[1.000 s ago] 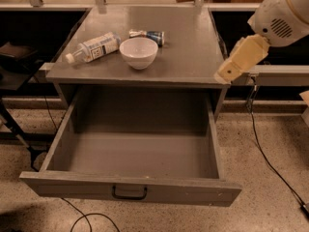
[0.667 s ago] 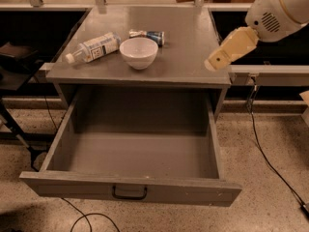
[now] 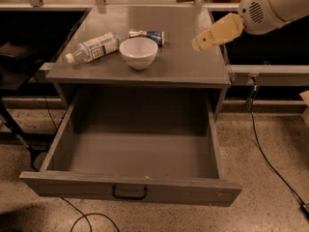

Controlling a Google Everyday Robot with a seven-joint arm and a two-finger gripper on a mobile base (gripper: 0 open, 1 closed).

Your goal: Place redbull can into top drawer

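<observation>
The redbull can lies on its side at the back of the grey cabinet top, just behind a white bowl. Below the top, the top drawer is pulled fully out, and its inside holds nothing. My gripper hangs above the right part of the cabinet top, pointing left and down. It is about a bowl's width to the right of the can and touches nothing.
A white bowl stands in the middle of the cabinet top. A clear plastic bottle with a white label lies to its left. Black cables trail over the speckled floor on the right and in front.
My gripper has swung up and to the left, from beside the cabinet's right edge to over its top, nearer the can. The can, bowl, bottle and drawer have not moved.
</observation>
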